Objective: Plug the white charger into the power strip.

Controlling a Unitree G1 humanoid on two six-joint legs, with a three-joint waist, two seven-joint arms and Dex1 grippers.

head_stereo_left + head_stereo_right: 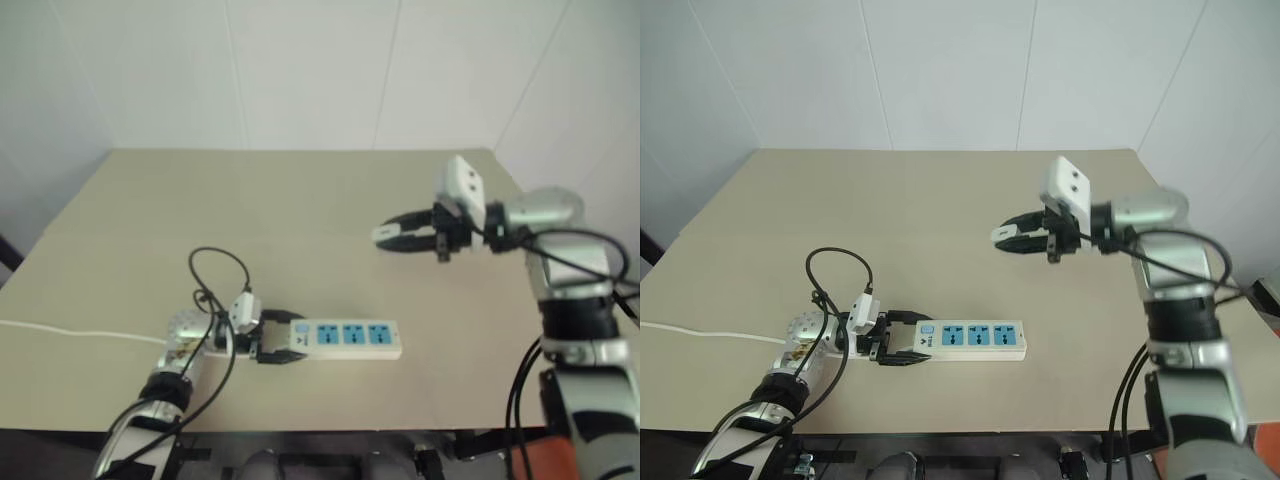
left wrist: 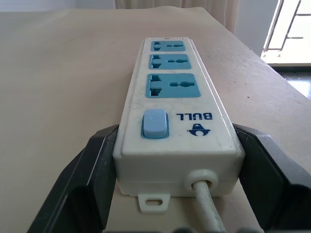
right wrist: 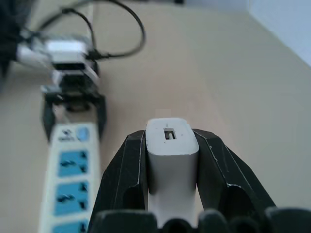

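My left gripper (image 1: 902, 341) is closest to me. Its two black fingers (image 2: 85, 179) squeeze the switch end of the strip (image 1: 972, 339), one on each side, so the strip lies flat on the table (image 1: 300, 220). The cord (image 1: 70, 332) runs off toward my left.

A bit farther out, my right gripper (image 1: 1018, 236) hangs in the air, above and to the right of the strip. It is shut tight on the charger (image 3: 171, 150). I cannot see the charger's pins.

What could go wrong? The charger could slip or twist between my fingers, because it is small and smooth. If I bring it down crooked, I think the pins would miss the holes in the blue sockets (image 2: 171, 86) and bump the plastic. If I push hard, the far end of the strip could tip up or slide, since I hold only one end.

The table is plain tan, with nothing else on it. Behind it are white walls (image 1: 300, 70).
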